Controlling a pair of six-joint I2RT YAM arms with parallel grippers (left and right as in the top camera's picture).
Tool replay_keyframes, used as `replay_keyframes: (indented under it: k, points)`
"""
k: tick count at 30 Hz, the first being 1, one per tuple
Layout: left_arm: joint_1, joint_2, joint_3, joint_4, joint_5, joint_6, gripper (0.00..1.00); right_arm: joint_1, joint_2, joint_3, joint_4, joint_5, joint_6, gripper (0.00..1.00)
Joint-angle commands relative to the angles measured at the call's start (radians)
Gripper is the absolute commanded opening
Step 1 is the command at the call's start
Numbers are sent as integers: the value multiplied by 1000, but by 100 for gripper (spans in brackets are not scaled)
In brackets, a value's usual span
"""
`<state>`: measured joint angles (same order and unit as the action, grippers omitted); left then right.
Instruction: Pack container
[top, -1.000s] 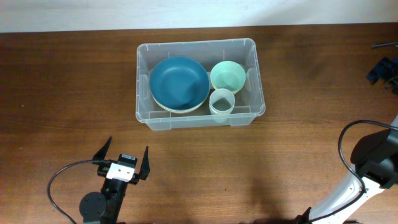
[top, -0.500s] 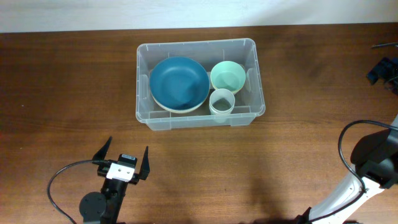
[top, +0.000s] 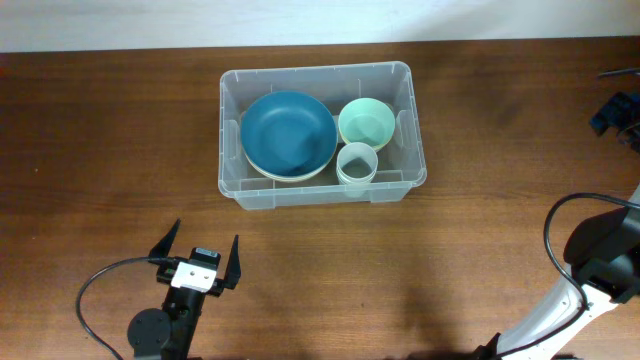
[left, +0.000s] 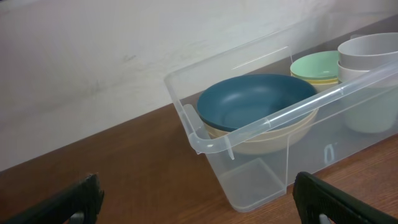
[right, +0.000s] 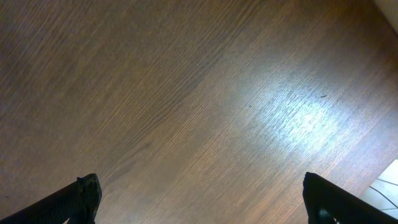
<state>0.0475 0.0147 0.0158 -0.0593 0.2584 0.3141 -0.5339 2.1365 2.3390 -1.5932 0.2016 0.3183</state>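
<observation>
Spanning the whole overhead view, the brown wooden surface (top: 100, 150) carries the container (top: 316, 68), a clear plastic bin set toward the far middle, well apart from both arms. Largest of its load is a blue bowl (top: 288, 134), nested on a cream bowl (left: 273, 134) and filling the left half. The left claw (top: 206, 232) hangs near the front edge, jaws spread wide with nothing between them, pointed at the bin's near left corner. The right claw (right: 202, 196), off to the right, is likewise spread and empty above the wood. A green bowl (top: 365, 123) occupies the far right corner of the bin, and a pale cup (top: 356, 163) stands upright just in front of it, close beside the blue bowl. No loose item shows on the wood, so the packing looks done, or nearly so. Any further move is best made from above with jaws wide, clearing the rim and sparing the cup, the piece most easily tipped.
</observation>
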Motion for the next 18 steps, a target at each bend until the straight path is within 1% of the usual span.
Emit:
replay_keyframes:
  k: [1,7,10,13,18]
  points:
    - [7,-3,-7,-1,15,-14,100,14,-44,-1,-8,13,11,99]
    - [7,-3,-7,-1,15,-14,100,52,-183,-11,26,12,12,99]
    - [7,-3,-7,-1,15,-14,100,73,-278,-72,124,2,11,99]
    - [7,-3,-7,-1,15,-14,100,99,-405,-241,325,-3,11,99]
    - [7,-3,-7,-1,15,-14,100,156,-656,-629,704,-49,11,99]
